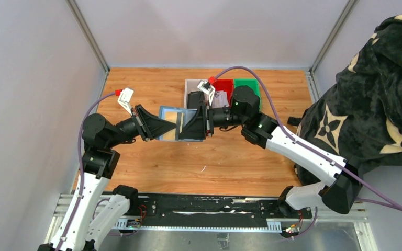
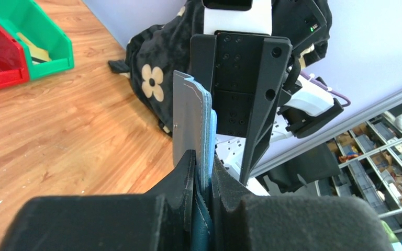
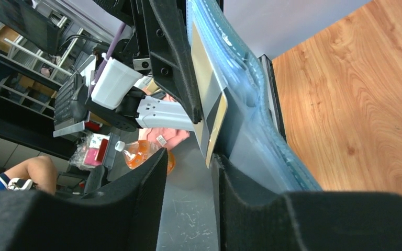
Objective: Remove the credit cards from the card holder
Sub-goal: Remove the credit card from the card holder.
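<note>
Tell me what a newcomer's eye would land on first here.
Over the middle of the table, the left pincer clamps the opened teal card holder by its edge. Facing it, the right pincer stands open around the edge of a card at the holder. At the table's right side bulges a black fabric with pale flowers.

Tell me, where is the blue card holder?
In the top view, the small teal-blue leather-like card holder is held open above the wooden table, between the left pincer and the right pincer.

Left arm (image 1: 86, 204) and right arm (image 1: 298, 149): white shells, black joints, purple cables (image 1: 239, 67). The right gripper (image 1: 183, 135) has black fingers (image 2: 235, 78) bearing what seem screw holes.
</note>
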You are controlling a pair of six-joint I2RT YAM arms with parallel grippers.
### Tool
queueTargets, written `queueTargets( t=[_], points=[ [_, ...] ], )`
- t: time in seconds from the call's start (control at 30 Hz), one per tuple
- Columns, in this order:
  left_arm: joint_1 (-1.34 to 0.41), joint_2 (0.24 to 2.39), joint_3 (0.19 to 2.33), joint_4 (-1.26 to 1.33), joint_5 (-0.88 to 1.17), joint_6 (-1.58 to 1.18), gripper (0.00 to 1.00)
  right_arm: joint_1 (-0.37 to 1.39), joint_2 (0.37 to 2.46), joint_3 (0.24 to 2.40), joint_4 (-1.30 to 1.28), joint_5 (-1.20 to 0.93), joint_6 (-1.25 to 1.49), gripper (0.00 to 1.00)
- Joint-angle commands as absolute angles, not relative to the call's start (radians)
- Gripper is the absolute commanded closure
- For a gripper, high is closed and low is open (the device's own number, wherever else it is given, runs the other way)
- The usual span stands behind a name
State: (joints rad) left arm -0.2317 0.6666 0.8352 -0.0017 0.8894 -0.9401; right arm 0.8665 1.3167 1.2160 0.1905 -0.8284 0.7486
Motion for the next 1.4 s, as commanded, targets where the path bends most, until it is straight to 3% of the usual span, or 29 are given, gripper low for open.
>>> queueTargets(
  t=[0.0,0.2,0.37,0.67,0.97,1.07,1.13,1.2,1.37],
  points=[
    [-0.234,0.651,0.843,0.071,0.942,-0.991,1.00,0.877,1.336,1.208,0.272,-0.836,0.797,0.62],
    [-0.234,0.644,0.838,0.080,0.961,-1.018,1.00,0.876,1.329,1.178,0.370,-0.836,0.844,0.79],
    [-0.234,0.649,0.832,0.122,0.991,-1.074,0.88,0.876,1.309,1.130,0.441,-0.833,0.873,0.92],
    [-0.235,0.652,0.839,0.170,1.005,-1.139,0.87,0.874,1.245,1.023,0.558,-0.818,0.904,1.00],
    [-0.234,0.654,0.861,0.173,1.003,-1.155,0.87,0.873,1.227,0.990,0.561,-0.804,0.903,1.00],
    [-0.234,0.653,0.863,0.174,0.999,-1.151,0.93,0.873,1.229,0.990,0.561,-0.811,0.904,1.00],
    [-0.234,0.653,0.864,0.171,0.996,-1.144,1.00,0.873,1.234,0.995,0.560,-0.813,0.908,0.91],
    [-0.234,0.653,0.864,0.170,0.999,-1.143,1.00,0.873,1.241,1.014,0.552,-0.805,0.912,0.76],
    [-0.234,0.652,0.861,0.171,1.005,-1.137,1.00,0.873,1.276,1.075,0.556,-0.788,0.923,0.67]
  ],
)
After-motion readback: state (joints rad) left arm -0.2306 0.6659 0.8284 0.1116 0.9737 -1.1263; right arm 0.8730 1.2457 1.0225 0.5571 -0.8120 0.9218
